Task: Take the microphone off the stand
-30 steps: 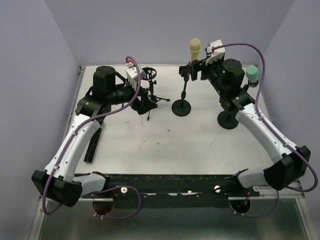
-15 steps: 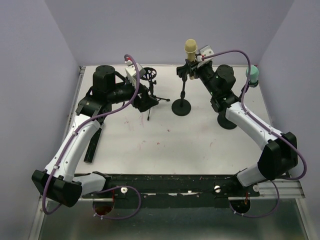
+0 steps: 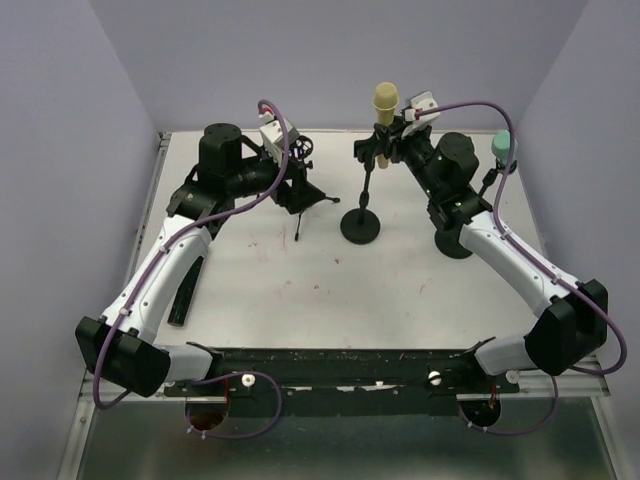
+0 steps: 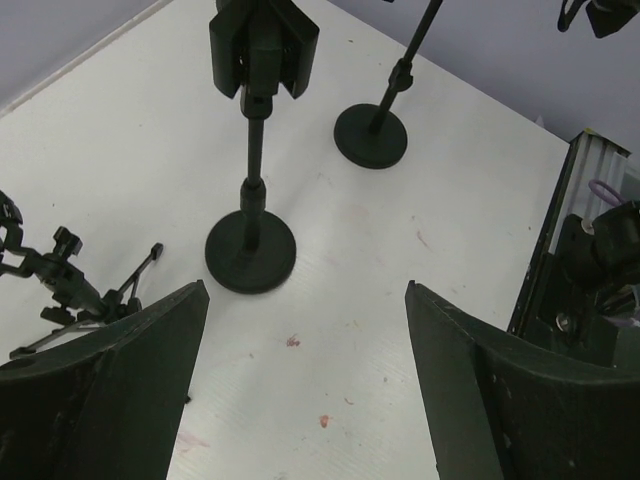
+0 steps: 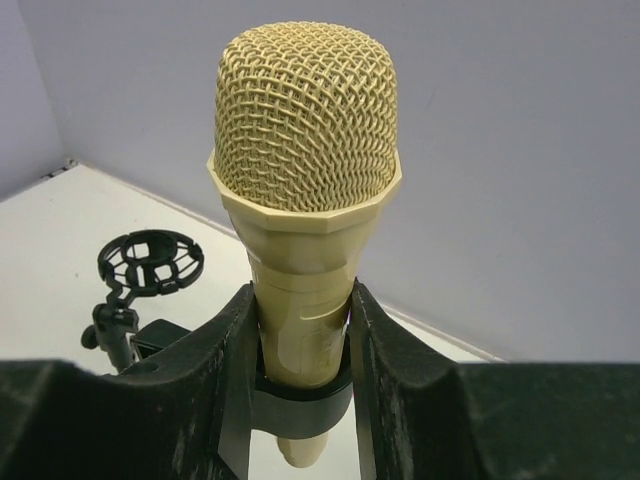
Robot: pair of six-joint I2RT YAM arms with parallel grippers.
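Top external: microphone (image 3: 385, 98) sits in the clip on the middle stand (image 3: 361, 224), long axis near vertical, mesh head up. Right gripper (image 3: 392, 143) is on it at clip height. Left gripper (image 3: 298, 183) is off by the tripod, not bracing the stand.

Left wrist: fingers (image 4: 110, 390) wide apart, nothing between them; mic is cropped out above.

Right wrist: fingers (image 5: 225, 370) look clamped on the mic body just above the clip (image 5: 300, 400).

Risk: if the clip grips tight, an upward pull lifts the whole unbraced stand. A sideways pull tips it. Smooth body may slip.
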